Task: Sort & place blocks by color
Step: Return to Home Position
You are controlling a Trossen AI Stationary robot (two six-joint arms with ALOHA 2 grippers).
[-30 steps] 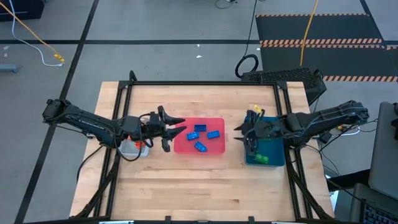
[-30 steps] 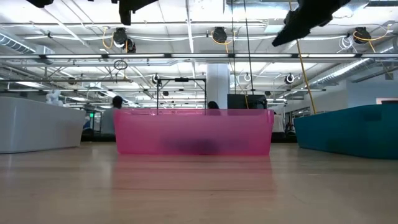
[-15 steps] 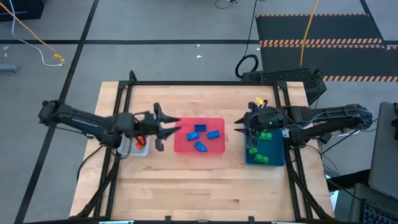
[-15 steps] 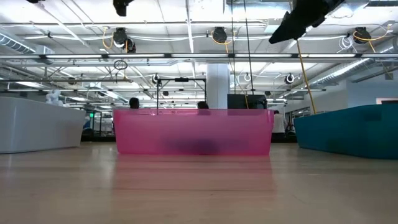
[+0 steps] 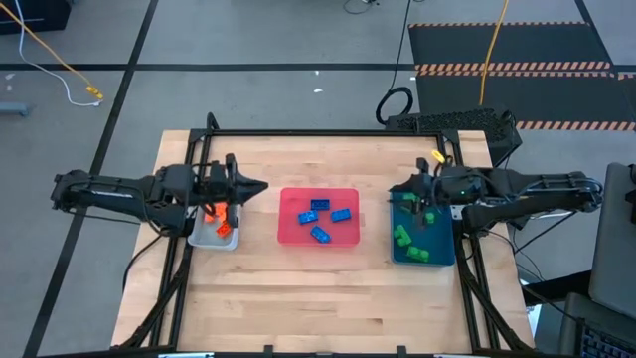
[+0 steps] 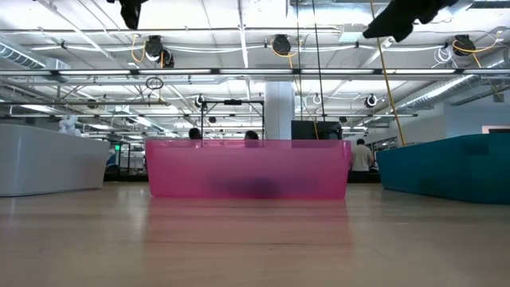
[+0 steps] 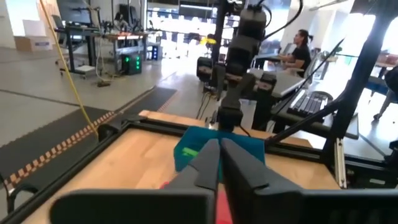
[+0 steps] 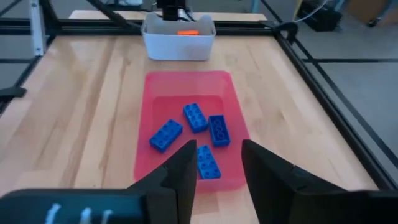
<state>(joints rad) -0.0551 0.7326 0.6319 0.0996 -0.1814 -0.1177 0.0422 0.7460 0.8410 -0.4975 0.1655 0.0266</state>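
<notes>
Several blue blocks (image 5: 320, 207) lie flat in the pink tray (image 5: 288, 227); they also show in the right wrist view (image 8: 196, 117). Orange blocks (image 5: 223, 229) lie in the grey tray (image 5: 203, 240). Green blocks (image 5: 402, 237) lie in the teal tray (image 5: 439, 239). My left gripper (image 5: 260, 186) is shut and empty, held level above the table over the grey tray's far right corner, pointing at the pink tray; its fingers meet in the left wrist view (image 7: 219, 152). My right gripper (image 5: 395, 191) is open and empty above the teal tray's far left corner (image 8: 217, 146).
The three trays stand in a row across the table's middle, grey at the left, pink in the centre, teal at the right. A black frame rail (image 5: 328, 132) runs around the table. Bare wood lies on the near side (image 5: 318, 298). People show in the room beyond (image 7: 303, 46).
My left gripper has drawn back toward the table's left edge, from the pink tray's left rim to above the grey tray, and the orange blocks show now. My right gripper has risen a little higher above the teal tray and gone toward the far edge, uncovering green blocks.
</notes>
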